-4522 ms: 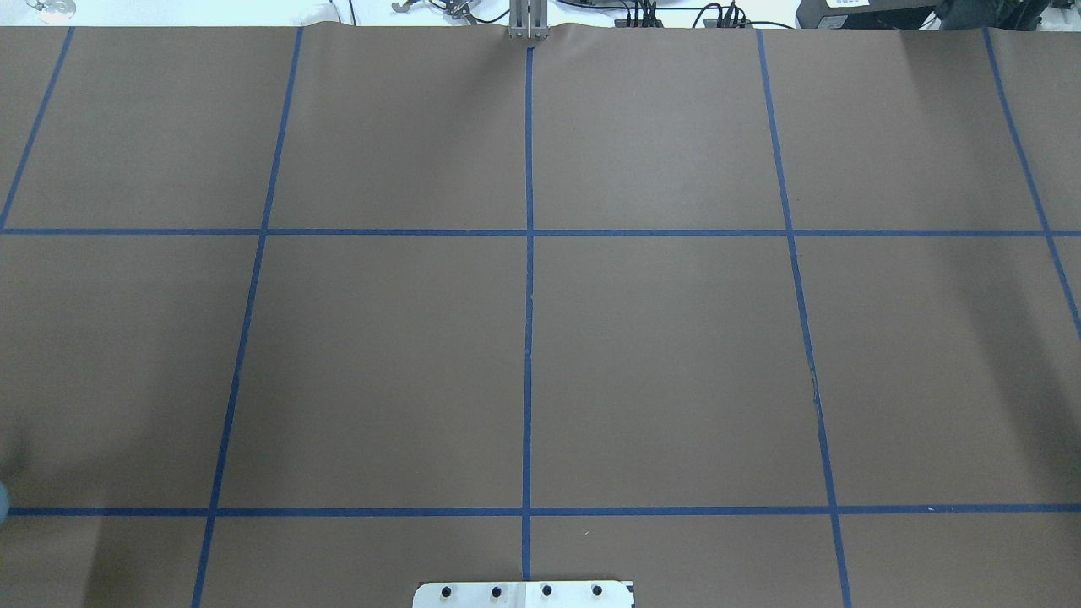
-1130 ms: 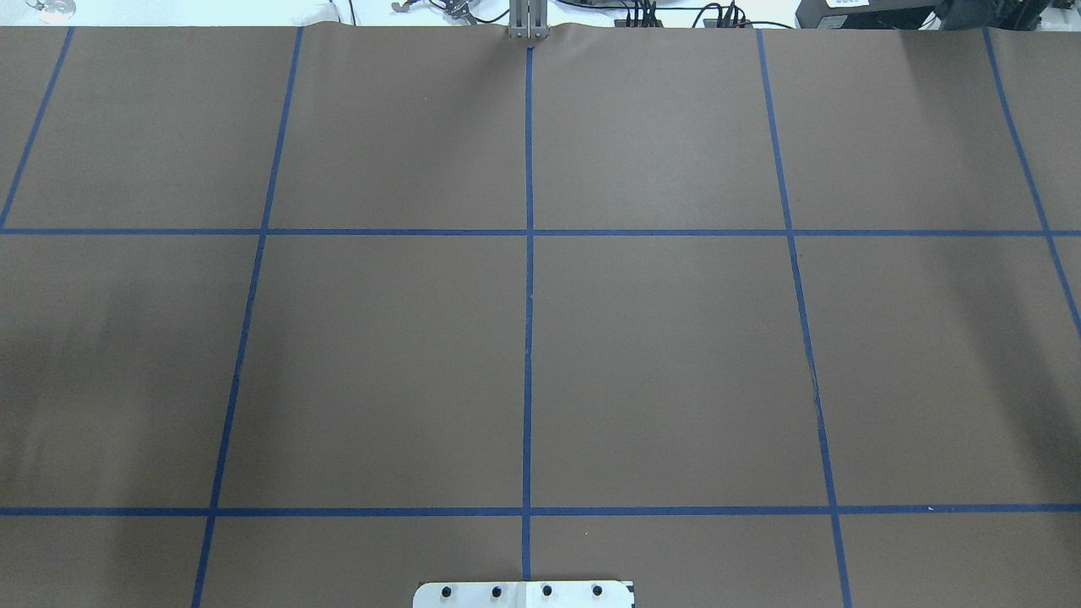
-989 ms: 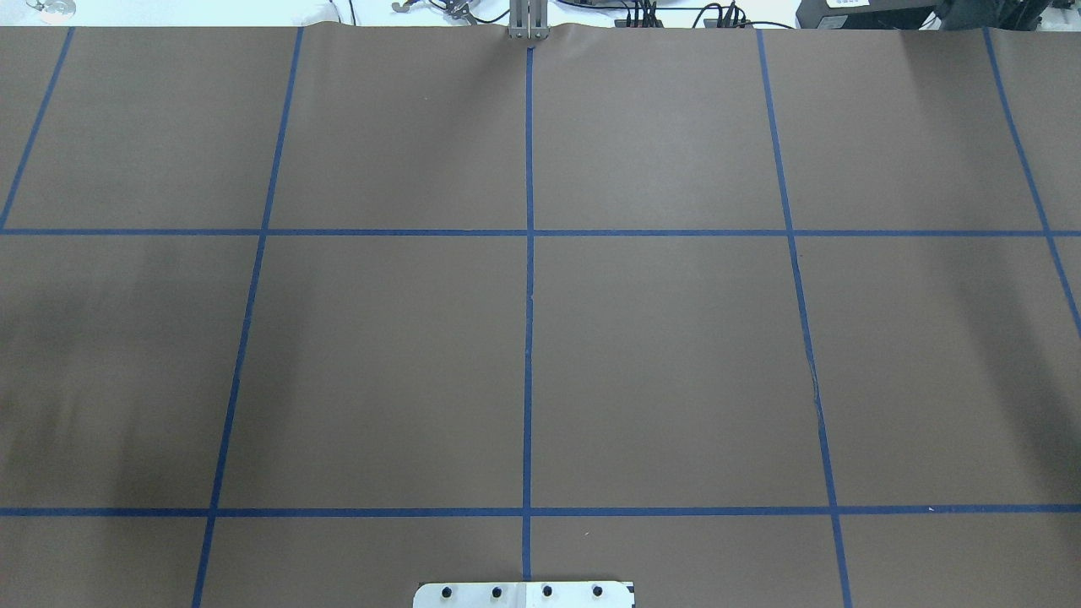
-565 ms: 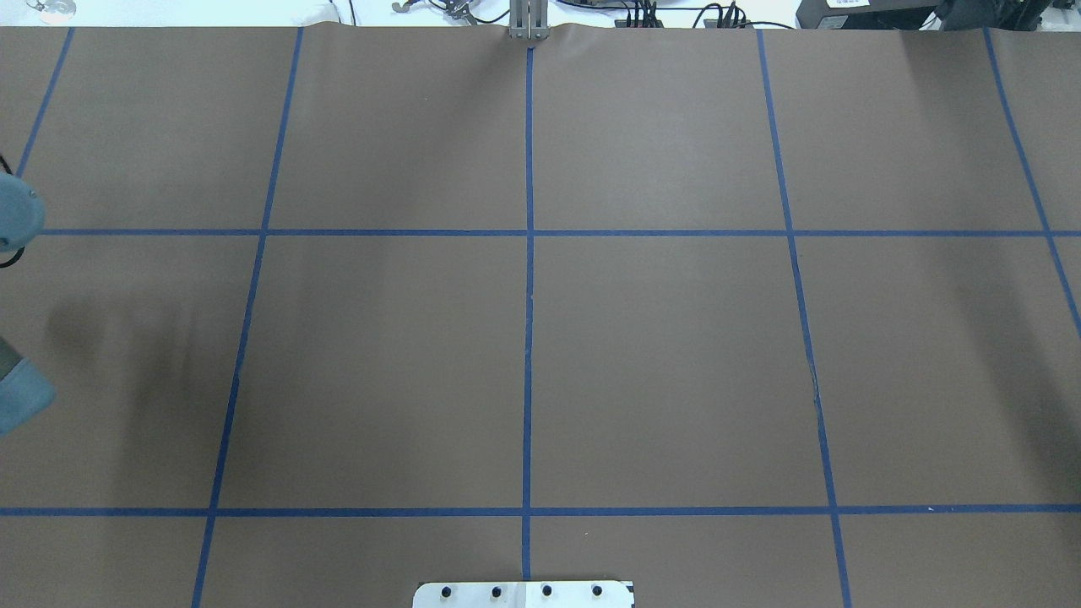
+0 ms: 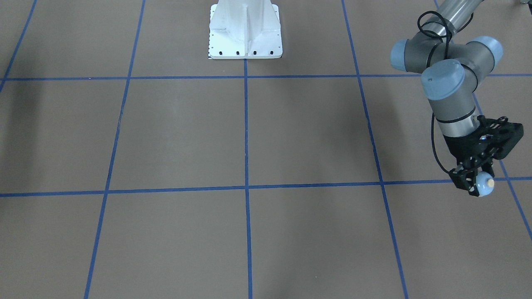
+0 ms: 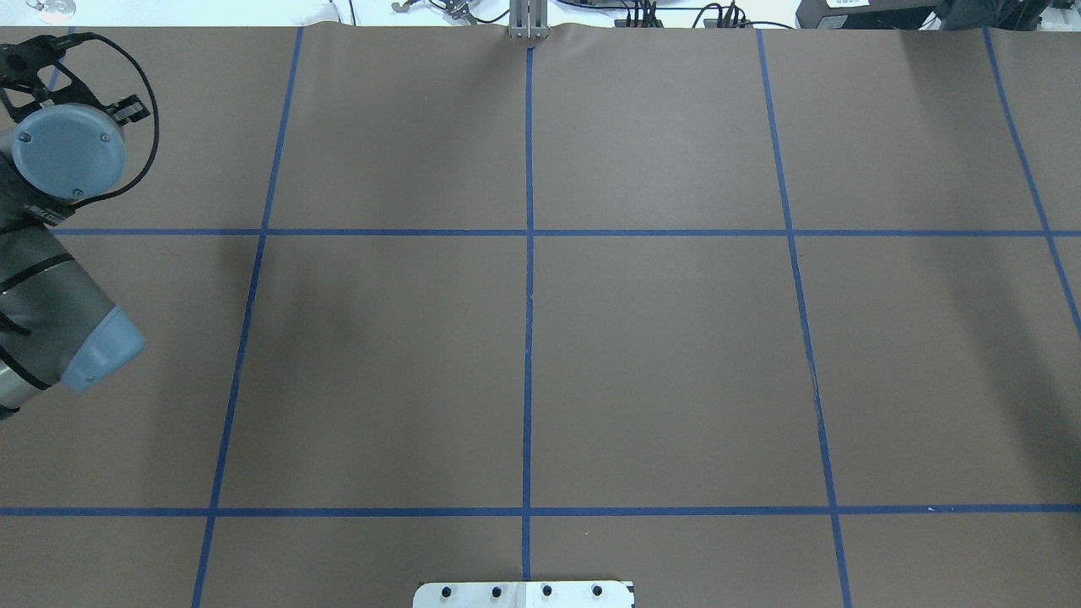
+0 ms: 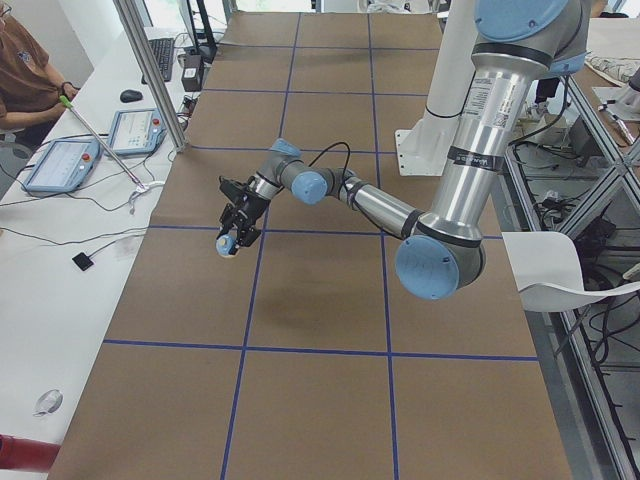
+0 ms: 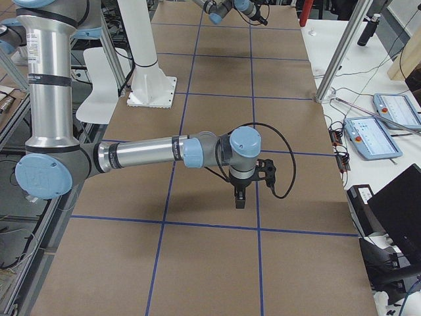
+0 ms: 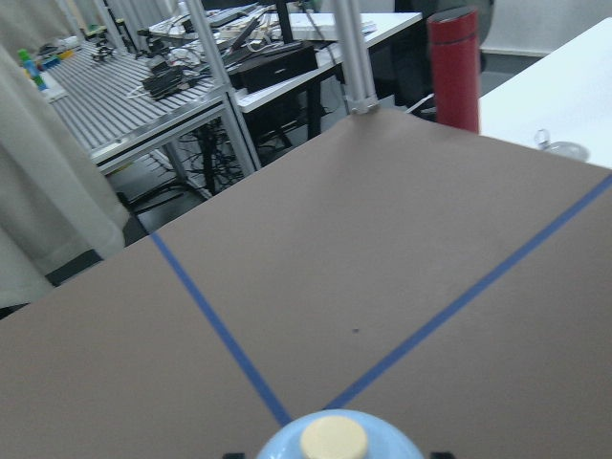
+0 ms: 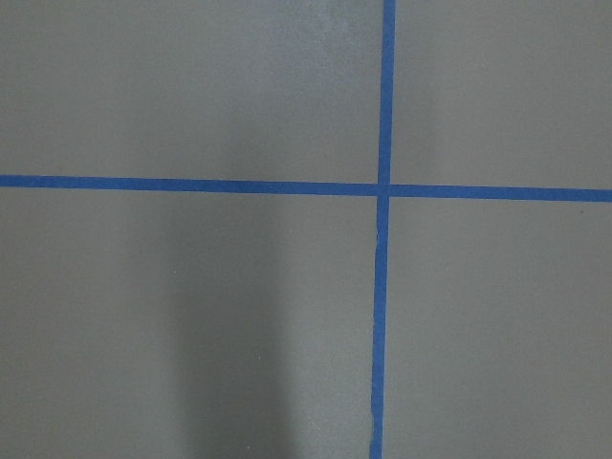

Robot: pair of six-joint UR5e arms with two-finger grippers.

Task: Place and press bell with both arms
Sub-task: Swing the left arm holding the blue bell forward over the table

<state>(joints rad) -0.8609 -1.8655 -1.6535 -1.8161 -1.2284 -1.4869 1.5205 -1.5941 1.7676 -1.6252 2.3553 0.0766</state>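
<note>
The light-blue bell point(image 5: 485, 184) with a cream button is held in my left gripper point(image 5: 474, 181), tilted on its side above the brown table, near a blue tape crossing. The exterior left view shows the same: the gripper point(image 7: 234, 236) is shut on the bell point(image 7: 226, 246) above the table. In the left wrist view the bell point(image 9: 335, 442) fills the bottom edge. The overhead view shows only the left arm's wrist point(image 6: 67, 152); the bell is hidden there. My right gripper point(image 8: 240, 199) points down over the table near my right end. I cannot tell if it is open or shut.
The white pedestal base point(image 5: 245, 31) stands at the robot's edge of the table. Blue tape lines point(image 6: 528, 338) divide the brown cover into squares. A red bottle point(image 9: 454, 67) and metal posts point(image 7: 150, 70) stand beyond the far edge. An operator point(image 7: 25, 70) sits there.
The left arm has come into the overhead view from the left edge and moved further in and towards the far side. Its shadow on the table has shifted with it.
</note>
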